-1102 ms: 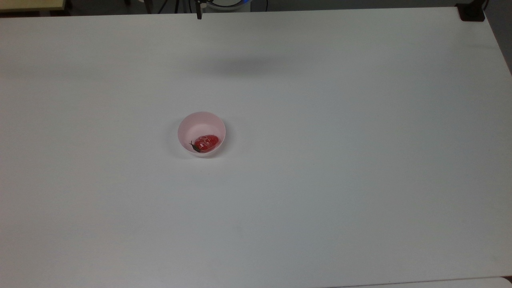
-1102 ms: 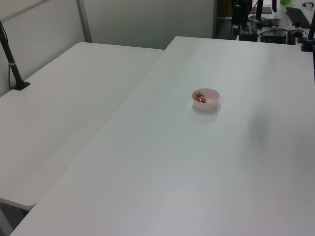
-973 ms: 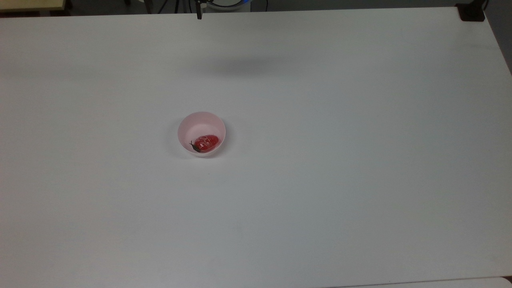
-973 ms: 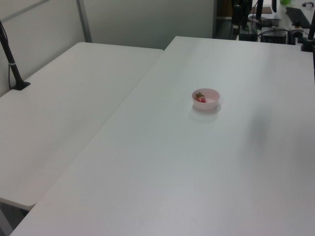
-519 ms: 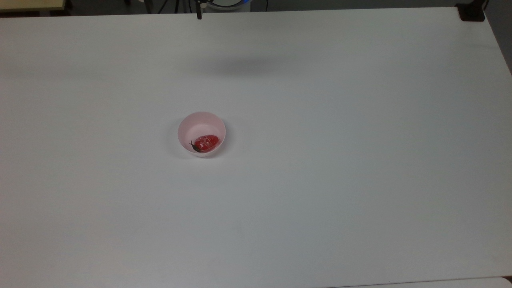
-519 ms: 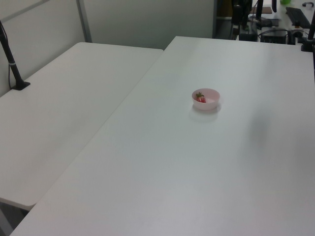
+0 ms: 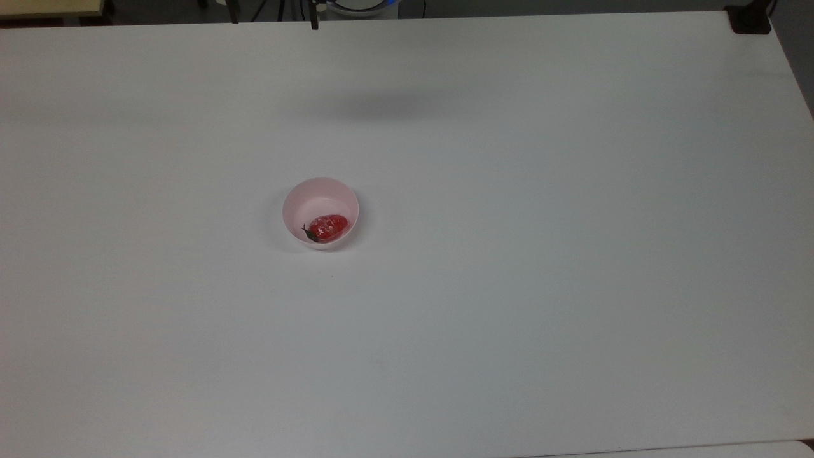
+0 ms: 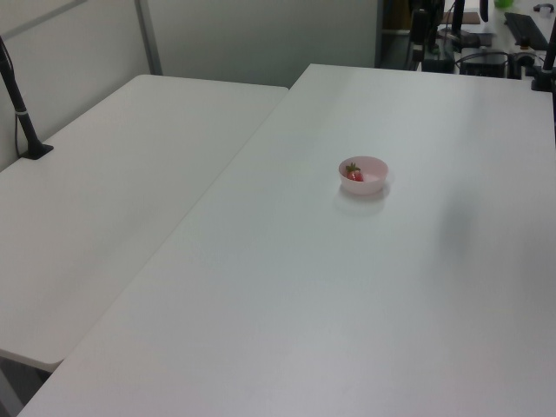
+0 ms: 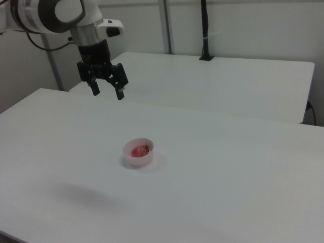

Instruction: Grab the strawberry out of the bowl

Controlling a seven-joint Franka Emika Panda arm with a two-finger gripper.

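A small pale pink bowl [image 7: 320, 212] [image 8: 364, 175] [image 9: 137, 153] stands on the white table, a little left of centre in the top view. Inside it lies a glossy red strawberry [image 7: 327, 227] [image 8: 354, 174] [image 9: 138, 150] with a dark green stem end. In the right view my gripper [image 9: 107, 92] hangs open and empty, well above the table, up and to the left of the bowl. Its two black fingers [image 9: 121, 94] point down with a wide gap between them.
The white table [image 7: 509, 254] spreads wide around the bowl. A second white table [image 8: 113, 191] adjoins it, with a black post [image 8: 22, 113] clamped on. A black clamp [image 7: 749, 19] sits at the top view's far right corner. The arm's faint shadow [image 7: 388, 105] lies behind the bowl.
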